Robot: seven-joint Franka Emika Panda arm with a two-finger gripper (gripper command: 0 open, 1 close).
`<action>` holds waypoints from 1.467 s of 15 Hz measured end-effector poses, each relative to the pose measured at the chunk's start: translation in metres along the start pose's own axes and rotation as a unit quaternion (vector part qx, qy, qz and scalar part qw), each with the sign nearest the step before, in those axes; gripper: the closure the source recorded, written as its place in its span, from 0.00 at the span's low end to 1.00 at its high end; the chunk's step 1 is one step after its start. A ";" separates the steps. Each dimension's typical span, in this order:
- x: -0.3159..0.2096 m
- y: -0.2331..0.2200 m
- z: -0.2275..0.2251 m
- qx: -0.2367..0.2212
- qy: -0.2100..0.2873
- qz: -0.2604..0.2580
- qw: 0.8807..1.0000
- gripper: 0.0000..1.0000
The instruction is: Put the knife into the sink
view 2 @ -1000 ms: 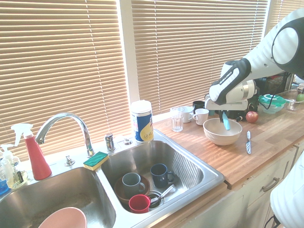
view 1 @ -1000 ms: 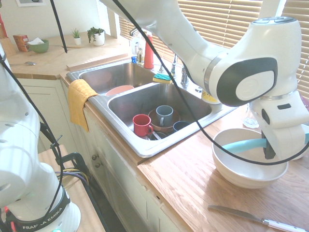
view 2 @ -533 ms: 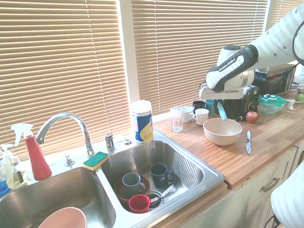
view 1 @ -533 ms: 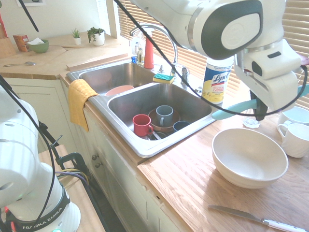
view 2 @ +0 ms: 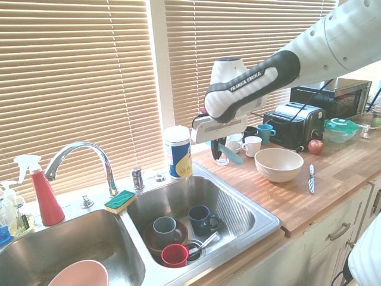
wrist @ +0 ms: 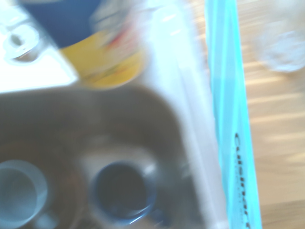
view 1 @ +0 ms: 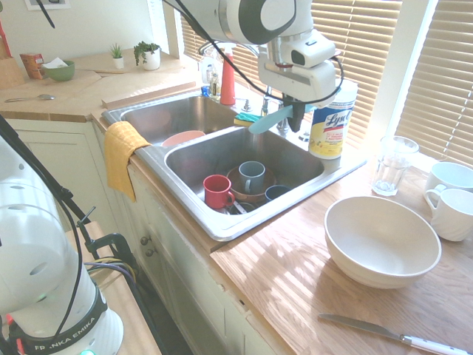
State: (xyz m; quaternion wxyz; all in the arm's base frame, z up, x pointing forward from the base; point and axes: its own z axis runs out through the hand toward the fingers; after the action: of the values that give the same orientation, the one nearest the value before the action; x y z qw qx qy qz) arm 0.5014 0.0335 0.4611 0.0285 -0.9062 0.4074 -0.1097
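The light turquoise knife (view 1: pixel 270 120) hangs in the air, roughly level, with my gripper (view 1: pixel 298 118) shut on it partway along. It is above the back right corner of the sink (view 1: pixel 222 222), the basin that holds the mugs, close to the yellow-and-blue canister (view 1: pixel 331 122). From the other side, the knife (view 2: pixel 230 154) slants down from the gripper (view 2: pixel 214 148) over the sink's rim (view 2: pixel 262 217). The blurred wrist view shows the knife (wrist: pixel 228 119) as a long turquoise strip over the basin's edge and the wooden counter.
Inside the sink are a red mug (view 1: pixel 216 191), a grey mug (view 1: pixel 251 175), a dark blue mug (view 2: pixel 199 217) and a brown bowl. On the counter are a white bowl (view 1: pixel 382 240), a silver table knife (view 1: pixel 392 334), a glass (view 1: pixel 389 164) and white mugs (view 1: pixel 447 203). Behind the divider are the faucet (view 2: pixel 83 149) and a sponge (view 1: pixel 247 118).
My gripper lifted the turquoise knife out of the white bowl and carried it across the counter to above the sink's back corner. The bowl now sits empty.
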 end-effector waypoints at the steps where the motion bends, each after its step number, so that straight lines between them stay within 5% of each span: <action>1: -0.021 -0.008 0.007 -0.002 -0.011 -0.018 1.000 1.00; 13: -0.106 0.003 0.170 -0.058 -0.082 -0.093 0.991 1.00; 22: -0.115 -0.027 0.264 -0.061 -0.080 -0.070 0.992 1.00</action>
State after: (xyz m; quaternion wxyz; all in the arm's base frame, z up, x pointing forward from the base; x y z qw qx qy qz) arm 0.5060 0.1275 0.1878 -0.0026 -0.9384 0.3454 -0.0138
